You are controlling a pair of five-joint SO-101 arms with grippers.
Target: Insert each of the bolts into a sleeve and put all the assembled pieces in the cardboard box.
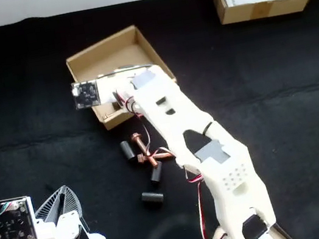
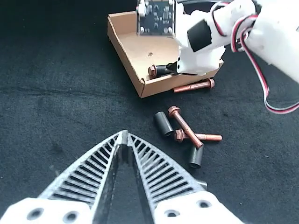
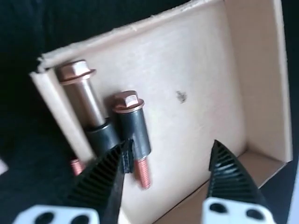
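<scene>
Right pincer (image 3: 170,148) hangs open over the box (image 3: 259,65), gripping nothing. Two assembled pieces (image 3: 133,128) lie on the box floor, just beside one of its fingers, so that part appears done. Three bolts (image 2: 184,125) and three sleeves (image 2: 163,124) remain loose on the table (image 1: 35,116) outside the box, behind the pincer toward its arm's base. Left pincer (image 2: 125,136) is closed and empty, farther back.
</scene>
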